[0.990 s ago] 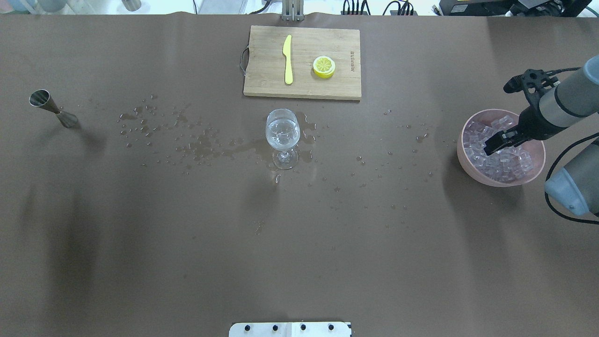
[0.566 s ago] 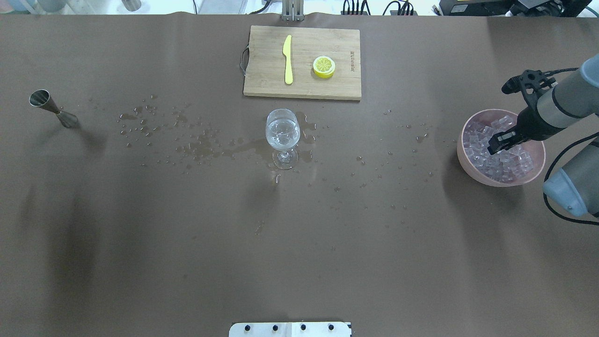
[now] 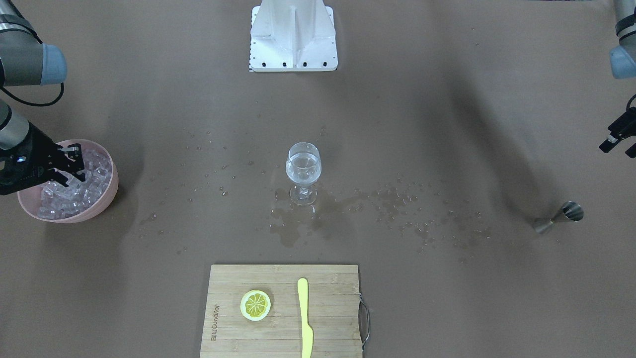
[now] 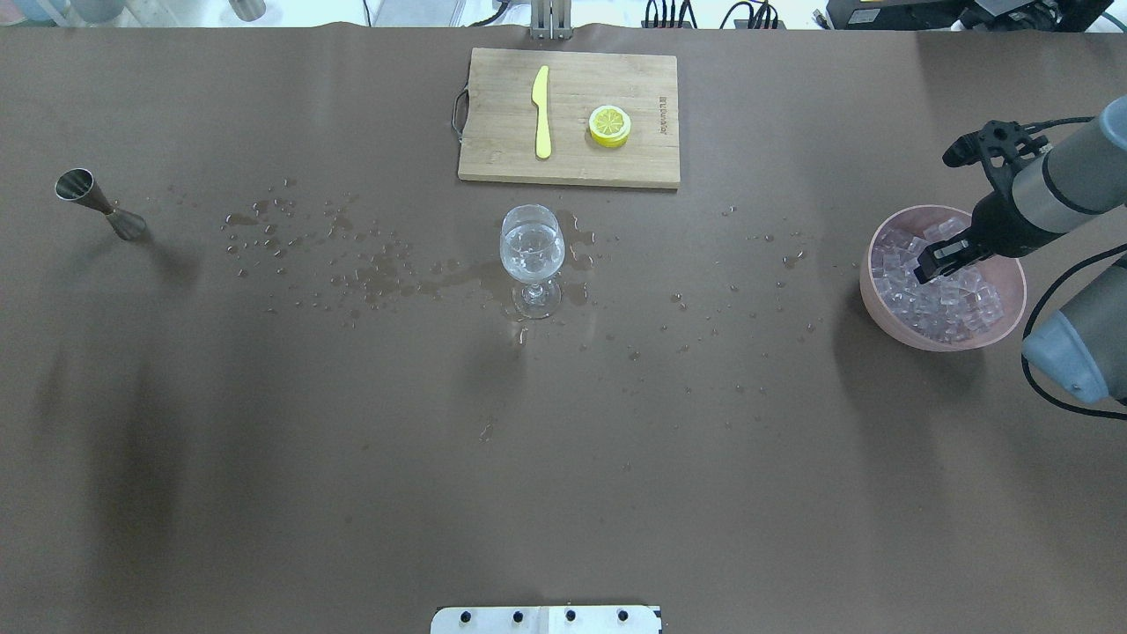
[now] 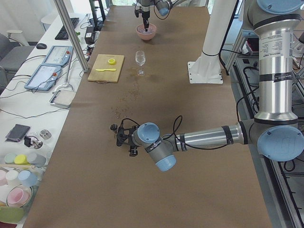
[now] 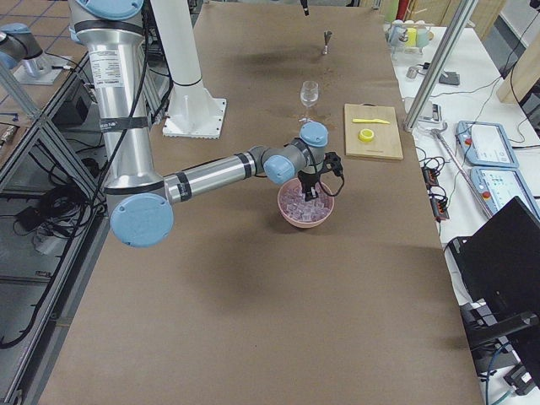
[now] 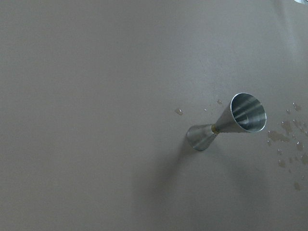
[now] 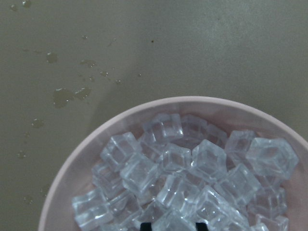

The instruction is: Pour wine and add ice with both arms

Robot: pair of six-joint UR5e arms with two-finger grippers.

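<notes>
Front-facing view: right gripper (image 3: 77,164) low inside the pink bowl (image 3: 112,190) near the worktop's right end edge, jaws partly closed in the ice (image 3: 58,198), most likely on a cube. Wine (image 3: 303,169) low in the stemmed glass (image 3: 303,195), mid-worktop among spilled drops. Left gripper (image 3: 616,140) cut off at the left end edge; impossible to tell whether open or closed. Jigger (image 3: 559,218) standing upright near it.

Overhead: cutting board (image 4: 616,79) at the far edge, glass just in front of it, bowl well apart.

Side views: nothing further on either pincer.

Left wrist: only the jigger on bare worktop.

Right wrist: two dark fingertips (image 8: 144,225) apart, at the heaped cubes.
</notes>
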